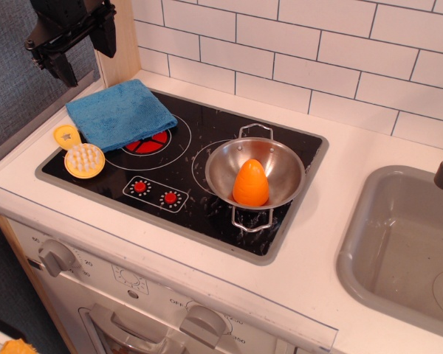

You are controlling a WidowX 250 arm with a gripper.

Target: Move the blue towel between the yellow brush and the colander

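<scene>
The black stovetop (207, 214) carries the blue towel (120, 112), yellow brush (81, 155) and colander (255, 175).

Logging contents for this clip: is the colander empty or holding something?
Holding something. An orange egg-shaped toy stands upright inside the colander.

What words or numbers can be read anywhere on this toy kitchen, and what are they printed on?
"OFF": on the white oven front panel, beside the middle knob.
"20": by the left knob, only partly legible.
Other dial numbers near the knobs: some legible, such as "350"; the rest too small and blurred to read.
Stove control panel: only red dial symbols, no text.
</scene>
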